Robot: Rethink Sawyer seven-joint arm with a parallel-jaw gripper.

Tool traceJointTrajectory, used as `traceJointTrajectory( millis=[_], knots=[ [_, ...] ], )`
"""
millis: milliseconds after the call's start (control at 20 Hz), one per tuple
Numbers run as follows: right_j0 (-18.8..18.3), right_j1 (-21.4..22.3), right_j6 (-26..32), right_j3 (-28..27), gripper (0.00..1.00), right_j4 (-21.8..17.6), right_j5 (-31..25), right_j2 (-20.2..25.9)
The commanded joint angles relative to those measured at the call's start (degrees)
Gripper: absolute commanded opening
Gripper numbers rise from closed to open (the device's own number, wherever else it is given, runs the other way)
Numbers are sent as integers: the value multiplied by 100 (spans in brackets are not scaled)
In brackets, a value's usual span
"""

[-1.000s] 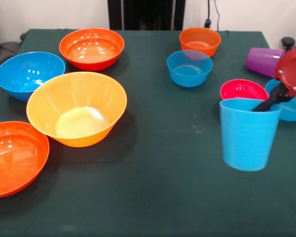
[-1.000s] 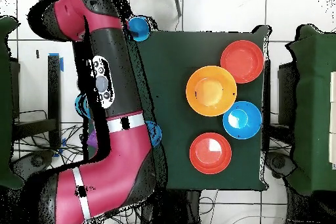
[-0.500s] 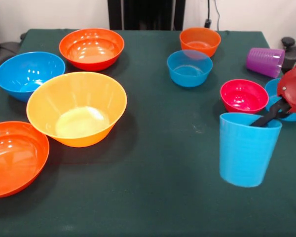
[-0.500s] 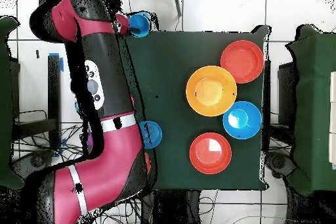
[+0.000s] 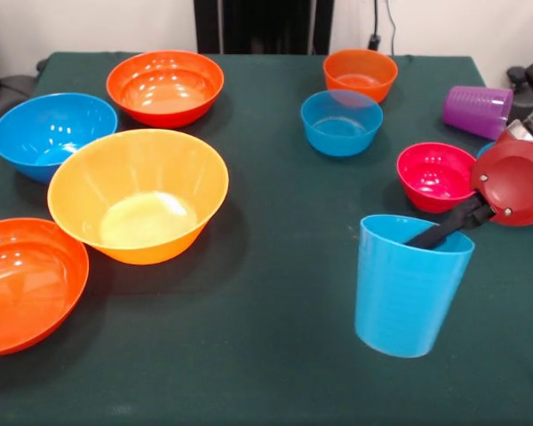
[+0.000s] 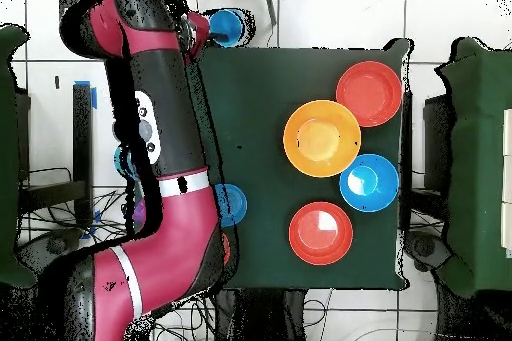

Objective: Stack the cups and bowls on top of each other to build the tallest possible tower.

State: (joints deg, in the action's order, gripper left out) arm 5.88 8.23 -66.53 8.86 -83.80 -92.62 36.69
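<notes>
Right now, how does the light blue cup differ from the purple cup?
The light blue cup stands upright, mouth up; the purple cup lies on its side. The end effector reaches into the light blue cup; nothing touches the purple cup. The blue one is opaque, the purple translucent. Both are tapered tumblers.

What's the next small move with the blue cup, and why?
Probably carry the light blue cup left, still held up over the table. The gripper has a finger hooked inside its rim, the cup looks tilted and lifted, and nothing is stacked yet, so it needs a base.
</notes>
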Motion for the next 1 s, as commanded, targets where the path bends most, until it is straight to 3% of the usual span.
traceJointTrajectory(
  millis=[50, 350, 750, 1000],
  knots=[
    [-187, 324, 1961, 252, 0, -547, -798, 606],
    [-278, 401, 1887, 595, 0, -116, -917, 256],
    [-516, 224, 2145, 675, 0, -42, -826, 372],
    [-598, 16, 2424, 465, 0, -395, -804, 630]
  ],
)
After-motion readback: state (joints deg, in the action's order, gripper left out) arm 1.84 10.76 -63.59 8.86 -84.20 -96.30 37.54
